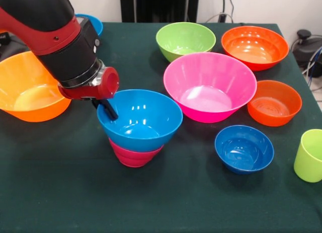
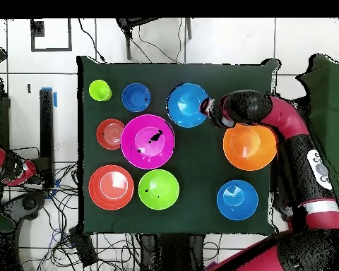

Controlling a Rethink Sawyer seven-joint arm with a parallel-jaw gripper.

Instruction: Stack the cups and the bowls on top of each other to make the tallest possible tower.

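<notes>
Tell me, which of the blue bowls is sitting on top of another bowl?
The medium blue bowl by the gripper. It rests on an upright crimson bowl, while the small blue bowl near the lime cup stands directly on the table.

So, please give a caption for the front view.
Pincer at the rim of a blue bowl stacked on an upright crimson bowl.

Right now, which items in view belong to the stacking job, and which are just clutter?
Job:
medium blue bowl, sitting on crimson bowl
pink bowl
green bowl
large orange bowl
red-orange bowl
small orange bowl
small blue bowl
far blue bowl
lime cup
hand

Clutter:
cables
black device
</notes>
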